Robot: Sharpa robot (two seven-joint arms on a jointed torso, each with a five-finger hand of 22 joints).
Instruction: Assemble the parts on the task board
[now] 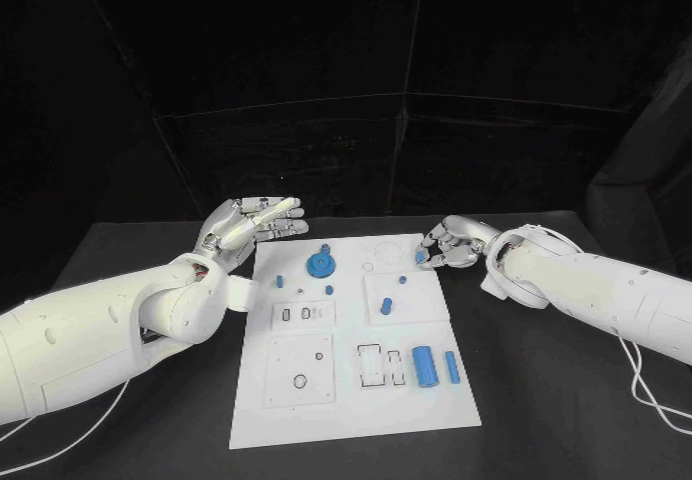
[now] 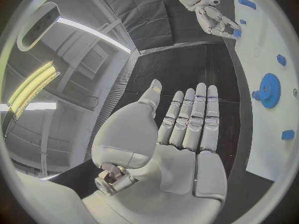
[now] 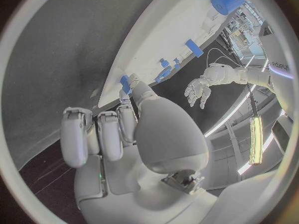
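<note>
The white task board (image 1: 353, 405) lies mid-table. On it sit a blue gear (image 1: 320, 264), a small blue peg (image 1: 387, 306), a thick blue cylinder (image 1: 426, 365) and a slim blue bar (image 1: 451, 367). My right hand (image 1: 453, 245) hovers at the board's far right edge with its fingers curled. It pinches a small blue part (image 1: 421, 257) between thumb and a finger; the right wrist view shows this part (image 3: 124, 82) at the fingertips. My left hand (image 1: 254, 224) is raised off the board's far left corner, palm sideways, fingers straight and apart (image 2: 190, 122), holding nothing.
Two more small blue pieces (image 1: 276, 283) (image 1: 329, 290) lie near the gear. White inset plates with slots (image 1: 303, 368) (image 1: 382, 364) take up the board's near half. Black table (image 1: 562, 400) surrounds the board, and a dark curtain stands behind it.
</note>
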